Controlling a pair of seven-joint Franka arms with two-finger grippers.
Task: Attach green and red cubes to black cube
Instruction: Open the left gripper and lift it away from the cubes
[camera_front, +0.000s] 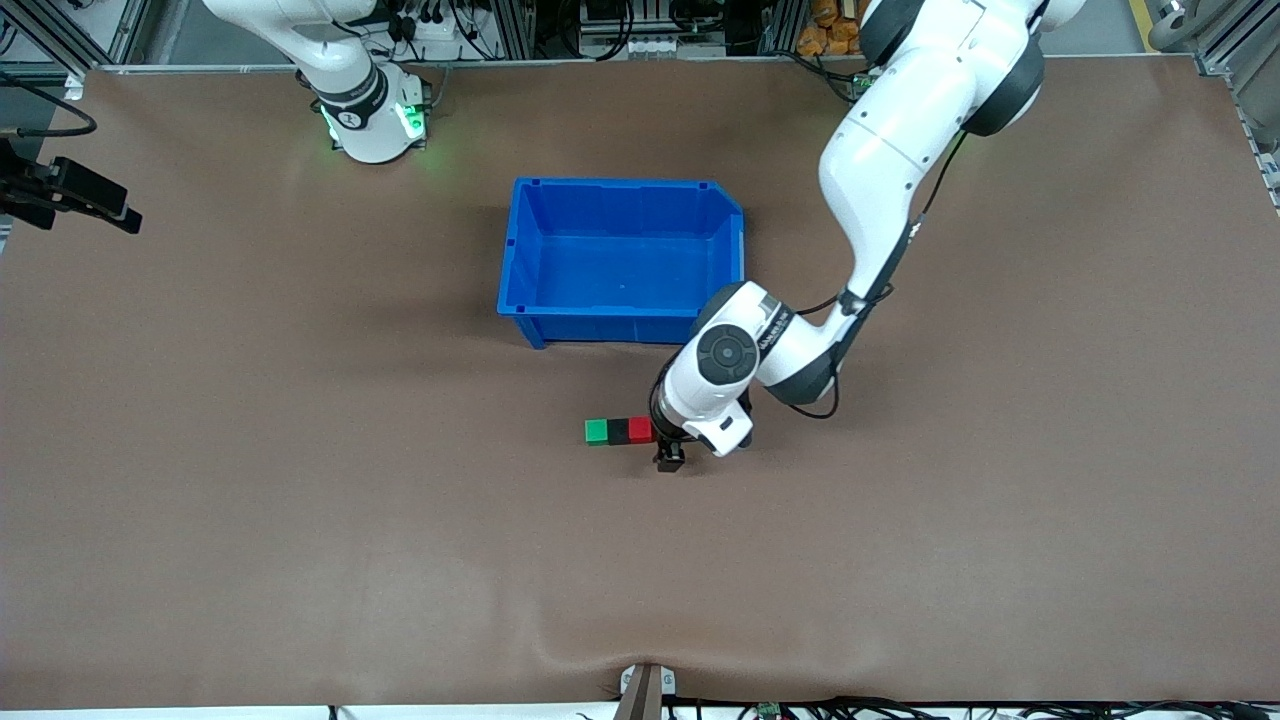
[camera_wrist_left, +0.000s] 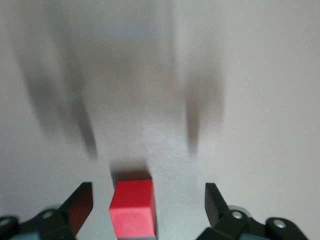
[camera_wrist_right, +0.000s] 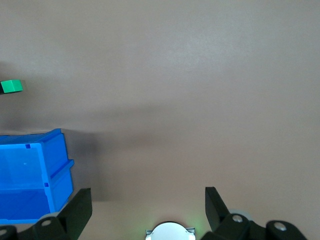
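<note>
The green cube (camera_front: 597, 431), the black cube (camera_front: 619, 431) and the red cube (camera_front: 640, 430) lie touching in a row on the table, nearer to the front camera than the blue bin. My left gripper (camera_front: 666, 447) is low at the red cube's end of the row, toward the left arm's end of the table. In the left wrist view it (camera_wrist_left: 148, 205) is open, and the red cube (camera_wrist_left: 132, 207) lies between its fingers without touching either. My right gripper (camera_wrist_right: 148, 202) is open and empty, high over the table by its own base; the green cube (camera_wrist_right: 11, 86) shows there too.
The blue bin (camera_front: 620, 190) stands empty in the middle of the table, and shows in the right wrist view (camera_wrist_right: 30, 175). The right arm's base (camera_front: 372, 120) stands at the table's edge farthest from the front camera. Bare brown tabletop surrounds the cubes.
</note>
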